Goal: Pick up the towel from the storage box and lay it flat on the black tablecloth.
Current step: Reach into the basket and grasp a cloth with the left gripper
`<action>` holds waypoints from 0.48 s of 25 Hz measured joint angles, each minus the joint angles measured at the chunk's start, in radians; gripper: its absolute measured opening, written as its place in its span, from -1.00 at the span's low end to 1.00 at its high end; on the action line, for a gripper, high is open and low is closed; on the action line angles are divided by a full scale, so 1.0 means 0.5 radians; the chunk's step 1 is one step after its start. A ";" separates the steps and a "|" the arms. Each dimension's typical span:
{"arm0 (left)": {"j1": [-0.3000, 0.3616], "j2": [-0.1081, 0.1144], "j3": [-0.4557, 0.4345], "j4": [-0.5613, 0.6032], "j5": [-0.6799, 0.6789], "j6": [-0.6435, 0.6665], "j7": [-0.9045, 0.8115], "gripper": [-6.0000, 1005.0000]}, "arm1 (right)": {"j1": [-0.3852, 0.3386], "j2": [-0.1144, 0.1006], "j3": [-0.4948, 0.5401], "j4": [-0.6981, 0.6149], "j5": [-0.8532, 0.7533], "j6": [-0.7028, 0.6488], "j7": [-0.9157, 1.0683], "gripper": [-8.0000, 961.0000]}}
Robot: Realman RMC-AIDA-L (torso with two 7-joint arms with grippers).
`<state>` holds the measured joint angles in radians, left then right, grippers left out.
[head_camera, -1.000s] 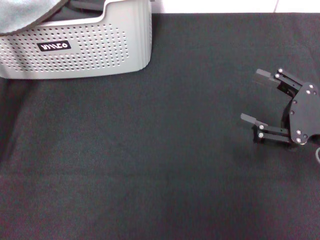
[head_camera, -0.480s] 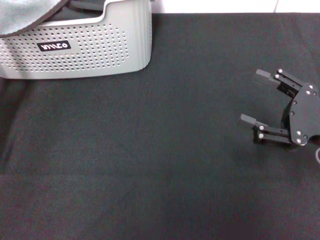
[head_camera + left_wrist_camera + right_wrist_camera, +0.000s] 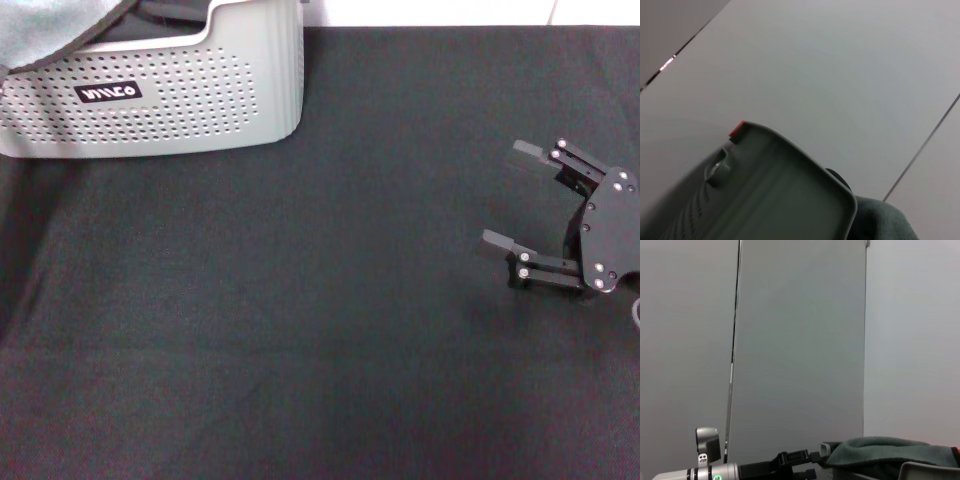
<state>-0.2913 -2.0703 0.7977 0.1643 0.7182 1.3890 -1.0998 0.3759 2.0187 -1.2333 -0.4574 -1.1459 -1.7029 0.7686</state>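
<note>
I judge the pick underway: towel [image 3: 45, 28] draped over storage box [image 3: 170, 105] at the black tablecloth's [image 3: 300, 300] far-left corner, left gripper [image 3: 795, 460] state indeterminate there; right gripper [image 3: 515, 203] spread, idle near right edge.

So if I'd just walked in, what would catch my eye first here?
Probably the light grey perforated plastic storage box at the far left of the large black tablecloth, with a grey-green fleece towel spilling over its rim. Next, the black right gripper at the right edge of the cloth, jaws open and holding nothing.
</note>
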 joint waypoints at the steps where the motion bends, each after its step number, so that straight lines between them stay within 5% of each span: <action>1: -0.007 0.000 -0.001 0.000 0.000 -0.007 0.000 0.54 | 0.000 0.000 0.000 0.000 0.000 0.000 0.000 0.84; 12: -0.101 0.001 -0.011 0.000 -0.015 -0.103 0.017 0.44 | 0.003 0.003 0.000 0.001 0.000 0.003 -0.005 0.83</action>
<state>-0.3417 -2.0700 0.7923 0.1641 0.7107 1.3377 -1.0915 0.3775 2.0202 -1.2332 -0.4571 -1.1458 -1.7015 0.7661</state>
